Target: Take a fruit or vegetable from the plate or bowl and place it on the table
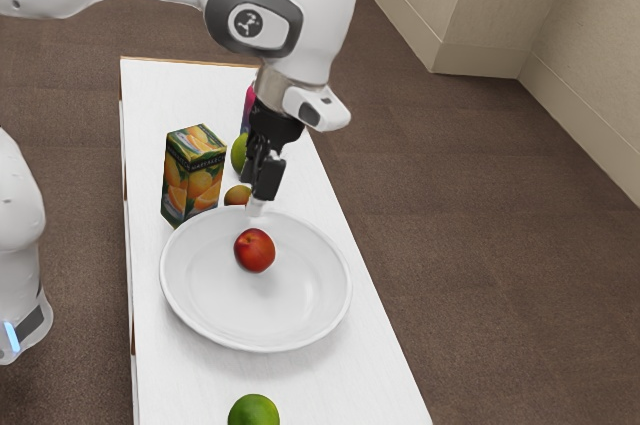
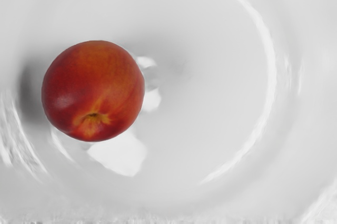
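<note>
My gripper [image 1: 258,202] hangs over the rim of the white plate [image 1: 245,310], above and slightly behind the red-orange peach [image 1: 255,250] in the exterior view. The peach rests inside the plate, towards its far side in that view. From the hand, the wrist view looks down on the peach [image 2: 93,91], its stem hollow visible, and on the smooth white inside of the plate [image 2: 210,92]. Nothing hides the top of the fruit there.
Behind the plate in the exterior view stand a juice carton [image 1: 193,175], a small orange-brown fruit [image 1: 237,195], a green fruit [image 1: 239,153] and a pink item [image 1: 249,103]. A lime [image 1: 254,413] lies on the white table [image 1: 180,375] at the near end.
</note>
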Tool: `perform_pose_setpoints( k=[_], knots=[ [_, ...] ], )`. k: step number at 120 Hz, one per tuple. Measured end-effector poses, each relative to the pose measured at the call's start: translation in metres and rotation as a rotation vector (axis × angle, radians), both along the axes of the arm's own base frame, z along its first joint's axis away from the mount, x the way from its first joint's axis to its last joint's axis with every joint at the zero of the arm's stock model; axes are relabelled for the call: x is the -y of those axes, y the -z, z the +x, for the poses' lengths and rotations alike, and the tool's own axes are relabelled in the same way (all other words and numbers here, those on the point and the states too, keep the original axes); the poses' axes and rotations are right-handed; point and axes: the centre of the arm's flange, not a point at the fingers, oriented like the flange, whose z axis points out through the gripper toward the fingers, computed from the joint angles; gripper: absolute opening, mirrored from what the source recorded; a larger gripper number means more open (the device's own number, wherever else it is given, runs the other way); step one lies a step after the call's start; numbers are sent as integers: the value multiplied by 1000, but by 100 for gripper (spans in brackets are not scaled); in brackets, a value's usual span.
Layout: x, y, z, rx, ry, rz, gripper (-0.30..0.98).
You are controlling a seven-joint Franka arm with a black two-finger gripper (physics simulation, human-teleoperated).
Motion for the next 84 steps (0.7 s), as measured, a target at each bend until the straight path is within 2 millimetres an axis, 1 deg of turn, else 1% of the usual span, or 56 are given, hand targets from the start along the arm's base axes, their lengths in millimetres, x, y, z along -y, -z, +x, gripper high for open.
perform_pose_setpoints(
  k=[12,17,24,35,53,84],
  knots=[
    [21,1,-5,-5,46,-31,69],
    [29,6,-2,-5,61,-41,69],
    [34,14,6,-4,71,-58,69],
    [40,15,13,20,75,-84,69],
    [41,11,19,60,72,-102,69],
    [23,15,34,92,40,-90,69]
  ],
)
